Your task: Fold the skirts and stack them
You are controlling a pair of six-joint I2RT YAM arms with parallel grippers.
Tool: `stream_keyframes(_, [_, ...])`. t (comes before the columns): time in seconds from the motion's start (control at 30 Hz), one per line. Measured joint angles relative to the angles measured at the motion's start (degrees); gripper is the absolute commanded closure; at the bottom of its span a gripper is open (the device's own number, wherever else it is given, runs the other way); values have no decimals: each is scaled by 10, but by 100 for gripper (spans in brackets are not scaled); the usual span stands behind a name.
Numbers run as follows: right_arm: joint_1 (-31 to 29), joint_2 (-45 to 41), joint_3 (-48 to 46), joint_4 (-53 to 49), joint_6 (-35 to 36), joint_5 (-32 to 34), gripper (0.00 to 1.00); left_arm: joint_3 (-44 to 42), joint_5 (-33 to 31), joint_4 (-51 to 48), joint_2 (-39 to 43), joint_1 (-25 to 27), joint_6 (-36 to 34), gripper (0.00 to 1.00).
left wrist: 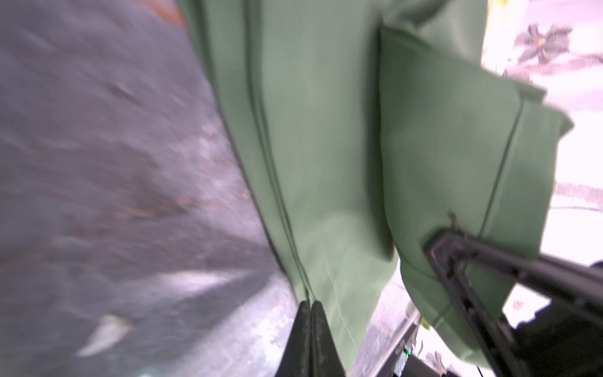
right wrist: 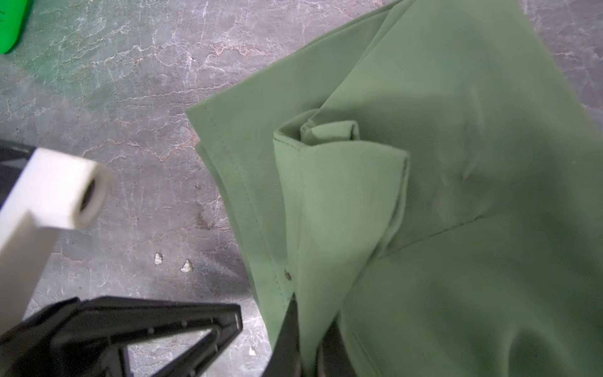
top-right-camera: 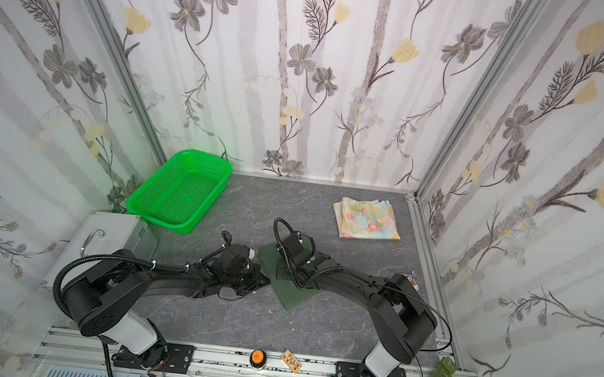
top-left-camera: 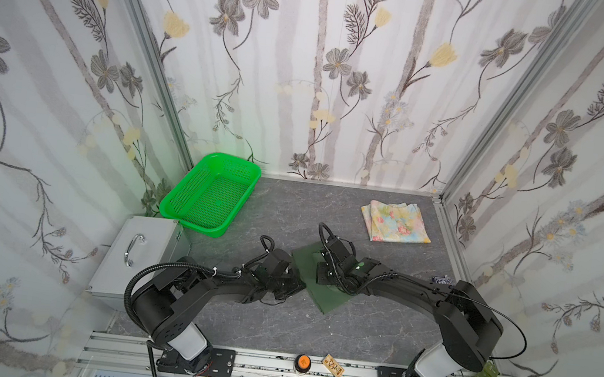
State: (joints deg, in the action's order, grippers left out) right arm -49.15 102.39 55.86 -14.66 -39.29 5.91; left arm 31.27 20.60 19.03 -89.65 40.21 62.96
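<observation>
Olive skirt (top-left-camera: pixel 328 299): mid-table, partly folded, with one flap raised.
Floral skirt (top-left-camera: pixel 395 221): folded flat by the far right corner of the grey tabletop (top-left-camera: pixel 290 211), well apart from the olive one.
Left gripper (left wrist: pixel 308 305): clamped on a seamed edge of the olive skirt.
Right gripper (right wrist: pixel 305 326): pinching a lifted corner of the same skirt.
Done: the floral skirt looks finished.
Left: complete the olive fold, then stack the two.
Writing: none legible; the card (top-left-camera: pixel 333 365) on the front rail is too small to read.
</observation>
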Motion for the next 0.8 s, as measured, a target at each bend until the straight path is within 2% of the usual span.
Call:
stream_keyframes(0.2, [-3, 0, 1, 2, 8, 0, 100, 24, -15, -10, -18, -33, -15, 100])
stream_keyframes(0.57, [-15, 35, 36, 0, 10, 0, 100, 38, -17, -21, -46, -36, -43, 100])
stream_keyframes(0.63, [-16, 42, 42, -2, 9, 0, 94, 37, -15, -16, -51, -36, -44, 100])
stream_keyframes(0.67, [-17, 45, 45, -3, 9, -1, 89, 37, -14, -14, -53, -36, -45, 100])
stream_keyframes(0.73, [-19, 49, 51, -6, 8, 0, 71, 37, -12, -8, -56, -37, -47, 100])
stream_keyframes(0.8, [-22, 52, 56, -7, 7, -5, 65, 36, -12, -3, -57, -37, -49, 100])
